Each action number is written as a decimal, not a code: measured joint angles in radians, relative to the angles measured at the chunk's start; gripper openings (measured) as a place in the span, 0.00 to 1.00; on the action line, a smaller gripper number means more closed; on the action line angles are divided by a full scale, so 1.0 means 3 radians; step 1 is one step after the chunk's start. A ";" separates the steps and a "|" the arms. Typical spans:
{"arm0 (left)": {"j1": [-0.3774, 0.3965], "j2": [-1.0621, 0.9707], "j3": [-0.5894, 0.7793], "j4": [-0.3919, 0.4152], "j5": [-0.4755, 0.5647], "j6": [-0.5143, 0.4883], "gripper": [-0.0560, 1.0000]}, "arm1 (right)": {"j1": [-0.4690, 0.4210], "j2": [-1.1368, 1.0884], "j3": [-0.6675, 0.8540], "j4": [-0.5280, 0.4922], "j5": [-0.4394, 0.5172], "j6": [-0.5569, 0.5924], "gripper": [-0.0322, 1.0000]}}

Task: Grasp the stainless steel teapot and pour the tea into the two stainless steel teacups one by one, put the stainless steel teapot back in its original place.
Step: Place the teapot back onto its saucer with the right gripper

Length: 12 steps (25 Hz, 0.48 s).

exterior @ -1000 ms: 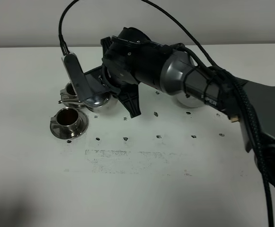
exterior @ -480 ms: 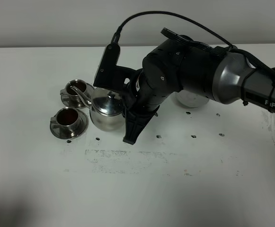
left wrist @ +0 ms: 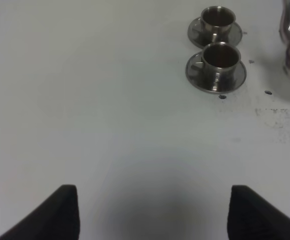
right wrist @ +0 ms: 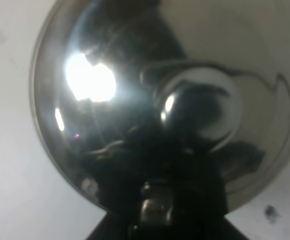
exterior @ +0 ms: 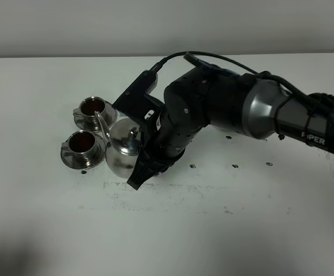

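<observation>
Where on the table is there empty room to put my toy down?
The wide white table in front of the cups and pot is bare, and so is the left side beyond the two small shiny steel teacups on saucers. It is crowded where the cups, the shiny steel teapot and the black robot arm bunch together.

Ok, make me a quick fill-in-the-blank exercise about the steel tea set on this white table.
1. The number of small shiny steel teacups on saucers is ____.
2. Both cups hold a liquid coloured ____.
3. The tall shiny steel teapot is held by the ____ arm.
4. The left arm's black fingers hold ____.

Missing words: two; reddish-brown; right; nothing
</observation>
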 joint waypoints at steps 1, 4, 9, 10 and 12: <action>0.0000 0.0000 0.0000 0.0000 0.0000 0.0000 0.63 | 0.0022 0.0040 0.0000 0.0000 -0.0004 0.0000 0.22; 0.0000 0.0000 0.0000 0.0000 0.0000 0.0000 0.63 | 0.0092 0.0126 0.0004 -0.0076 -0.0053 0.0000 0.22; 0.0000 0.0000 0.0000 0.0000 0.0000 0.0000 0.63 | 0.0166 0.0236 0.0004 -0.0326 -0.0079 0.0000 0.22; 0.0000 0.0000 0.0000 0.0000 0.0000 0.0000 0.63 | 0.0179 0.0254 0.0004 -0.0394 -0.0083 0.0003 0.22; 0.0000 0.0000 0.0000 0.0000 0.0000 0.0000 0.63 | 0.0194 0.0283 0.0004 -0.0518 -0.0095 0.0044 0.22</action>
